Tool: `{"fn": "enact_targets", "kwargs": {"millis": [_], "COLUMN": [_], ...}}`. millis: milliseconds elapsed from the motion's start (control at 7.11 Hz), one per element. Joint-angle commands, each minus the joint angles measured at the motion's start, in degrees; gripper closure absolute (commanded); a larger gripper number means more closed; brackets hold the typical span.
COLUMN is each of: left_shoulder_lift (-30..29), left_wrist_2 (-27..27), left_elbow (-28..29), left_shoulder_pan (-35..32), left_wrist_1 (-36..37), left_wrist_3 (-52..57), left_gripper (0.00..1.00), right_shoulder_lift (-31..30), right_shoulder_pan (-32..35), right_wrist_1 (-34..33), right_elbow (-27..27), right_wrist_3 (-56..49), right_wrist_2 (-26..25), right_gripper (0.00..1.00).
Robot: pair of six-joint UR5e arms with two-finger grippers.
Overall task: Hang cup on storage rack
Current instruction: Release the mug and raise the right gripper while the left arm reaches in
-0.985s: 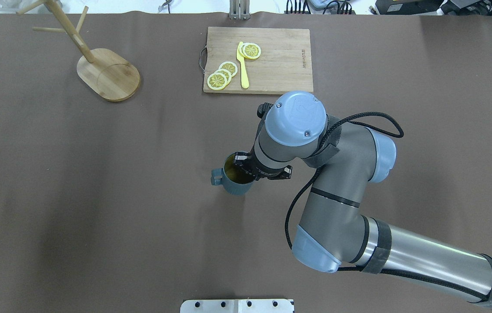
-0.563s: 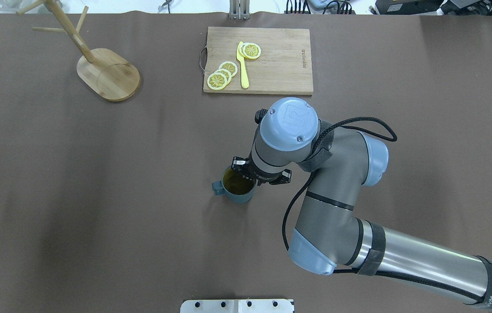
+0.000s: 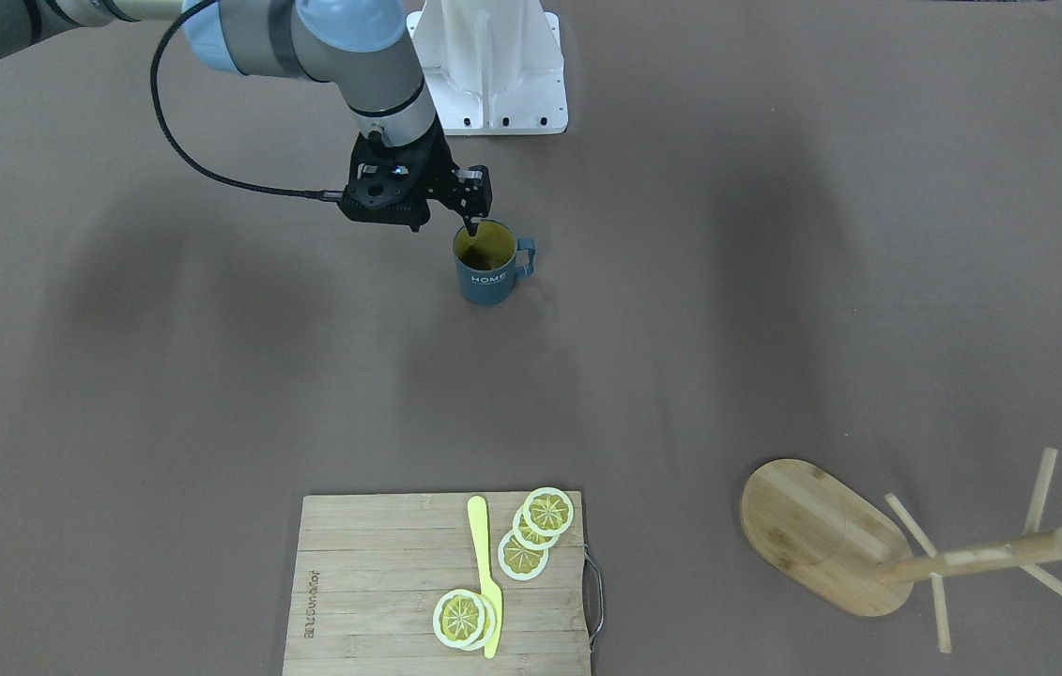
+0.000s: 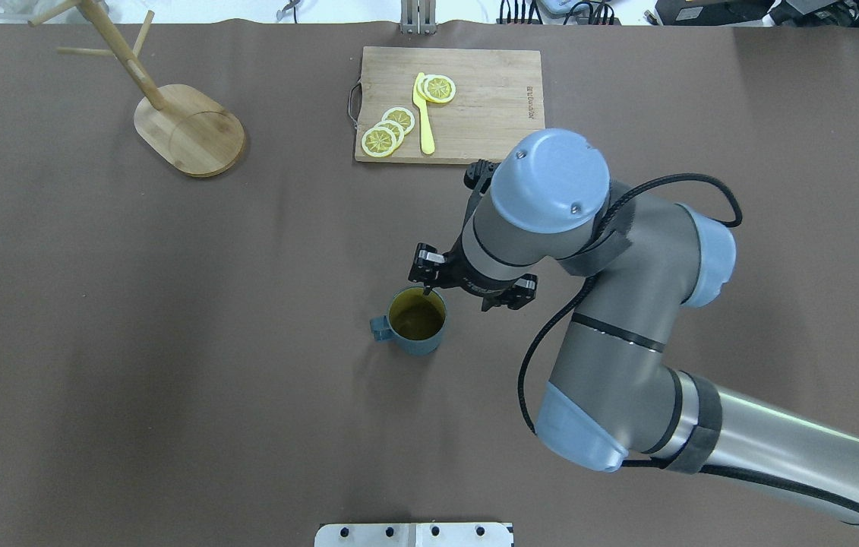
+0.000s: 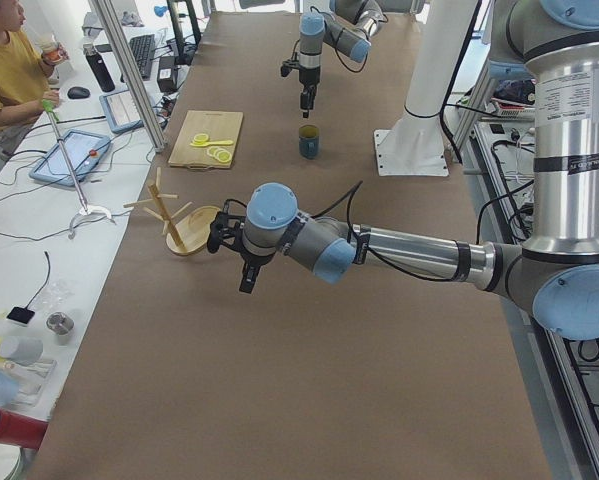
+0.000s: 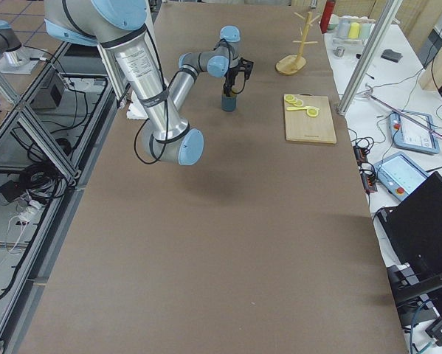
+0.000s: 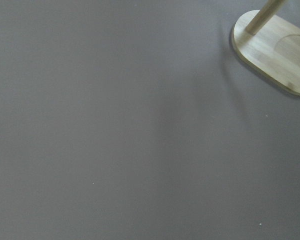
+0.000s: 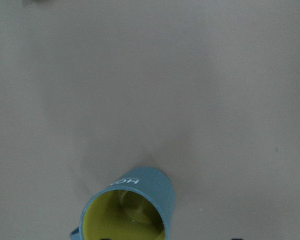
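Across the whole overhead view the brown table (image 4: 95,342) is spreading beneath everything. The right arm (image 4: 626,319) is reaching in from 4 o'clock toward the table's middle. In the exterior left view the left arm (image 5: 409,250) is stretching out over the table beside the rack. The left gripper (image 5: 246,283) is pointing down, and I cannot tell whether its jaws are parted or together.

The wooden cutting board (image 4: 490,114) is lying at 12 o'clock from the cup, well apart from it. The storage rack (image 4: 190,129) is standing on its oval base at 10 o'clock from the cup, far off.

The cup (image 4: 415,323) is standing upright on the table near the centre, with its handle pointing to 9 o'clock. The right gripper (image 4: 471,292) is hovering at the cup's 1 o'clock side with its jaws spread wide. One fingertip (image 4: 427,289) is hanging right at the rim; I cannot tell whether it is touching.

Lemon slices (image 4: 387,133) and a yellow knife (image 4: 424,114) are lying on the board.
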Motion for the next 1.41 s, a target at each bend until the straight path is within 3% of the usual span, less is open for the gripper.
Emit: {"fn": "enact_targets", "kwargs": {"millis": [0, 141, 281, 563, 704, 985, 1266], "left_shoulder_lift": [-0.72, -5.59, -9.04, -14.92, -16.79, -19.00, -21.62], "left_wrist_2": [0.48, 0.66, 2.75, 15.54, 19.00, 27.51, 28.08], "left_elbow": [-4.42, -4.86, -5.04, -5.48, -5.39, -4.86, -3.64], "left_shoulder_pan": [6.93, 11.32, 15.62, 28.60, 33.37, 41.82, 45.88], "left_wrist_1": [-8.30, -8.52, -8.52, -8.96, -8.96, -8.88, -8.96], "left_wrist_3": [-9.18, -14.87, -15.19, -14.67, -14.06, -11.95, -10.01], "left_gripper": [0.02, 0.04, 0.17, 0.20, 0.28, 0.29, 0.29], "right_shoulder_lift": [-7.22, -9.25, -11.19, -14.27, -15.76, -17.00, -18.58], "right_shoulder_pan": [5.59, 7.35, 9.55, 13.24, 15.52, 20.18, 22.48], "right_wrist_1": [-1.03, -1.03, -1.03, -1.03, -1.03, -1.03, -1.03], "right_elbow": [7.01, 7.03, 7.03, 6.95, 6.51, 3.71, 3.26], "right_wrist_3": [-2.38, -6.22, -11.13, -16.43, -20.98, -28.12, -31.30], "right_wrist_2": [4.14, 4.23, 5.19, 6.07, 6.86, 8.18, 8.45], "right_gripper": [0.00, 0.00, 0.00, 0.00, 0.00, 0.00, 0.00]}}
